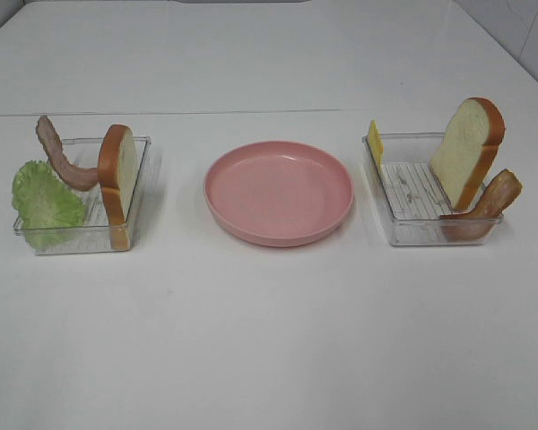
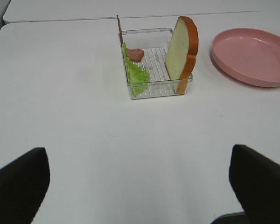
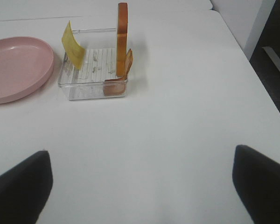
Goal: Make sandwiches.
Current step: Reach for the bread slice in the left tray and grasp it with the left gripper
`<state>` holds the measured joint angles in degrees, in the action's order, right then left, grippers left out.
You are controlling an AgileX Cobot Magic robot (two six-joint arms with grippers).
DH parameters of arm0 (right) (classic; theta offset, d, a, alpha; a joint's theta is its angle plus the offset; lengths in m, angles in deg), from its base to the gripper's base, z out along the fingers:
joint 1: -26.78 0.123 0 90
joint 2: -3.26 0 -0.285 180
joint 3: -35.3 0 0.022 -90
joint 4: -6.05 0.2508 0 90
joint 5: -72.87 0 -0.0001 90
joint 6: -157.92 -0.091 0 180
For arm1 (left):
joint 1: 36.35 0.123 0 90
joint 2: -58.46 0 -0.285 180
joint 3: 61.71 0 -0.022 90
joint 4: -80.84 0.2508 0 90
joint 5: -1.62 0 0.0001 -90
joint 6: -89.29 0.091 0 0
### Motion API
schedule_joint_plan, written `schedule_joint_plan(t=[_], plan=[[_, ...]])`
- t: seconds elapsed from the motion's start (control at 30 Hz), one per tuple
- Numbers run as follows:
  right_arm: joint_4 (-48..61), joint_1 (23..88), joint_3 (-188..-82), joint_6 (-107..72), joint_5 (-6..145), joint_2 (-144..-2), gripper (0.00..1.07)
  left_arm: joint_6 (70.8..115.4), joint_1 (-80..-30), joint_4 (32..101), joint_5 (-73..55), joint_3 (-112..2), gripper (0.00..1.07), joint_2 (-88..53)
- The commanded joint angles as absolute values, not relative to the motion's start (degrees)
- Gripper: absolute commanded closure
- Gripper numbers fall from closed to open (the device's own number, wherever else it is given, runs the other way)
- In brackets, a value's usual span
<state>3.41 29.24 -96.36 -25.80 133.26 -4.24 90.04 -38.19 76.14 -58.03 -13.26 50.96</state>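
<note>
Two bread slices [image 1: 466, 148], two bacon strips [image 1: 58, 154], one lettuce [image 1: 45, 199], one cheese [image 1: 375, 141] (across two trays [image 1: 412, 228]); both jaws apart

A round pink plate [image 1: 279, 193] sits in the middle of the white table [image 1: 269, 340]. The clear plastic left tray [image 1: 76, 238] and right tray [image 1: 411, 193] flank it, each near but not touching it. All three lie roughly in one row.
</note>
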Motion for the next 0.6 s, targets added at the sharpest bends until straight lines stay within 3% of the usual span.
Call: schedule_joint_plan(t=[0.03,0.6], plan=[[3.3,29.2,-96.3,-25.8,133.1,-2.9,0.11,90.0,-38.0,75.9,-57.6,-13.1,0.09,51.9],[3.3,29.2,-96.3,-25.8,133.1,-2.9,0.11,90.1,-38.0,76.2,-57.6,-13.1,0.09,51.9]])
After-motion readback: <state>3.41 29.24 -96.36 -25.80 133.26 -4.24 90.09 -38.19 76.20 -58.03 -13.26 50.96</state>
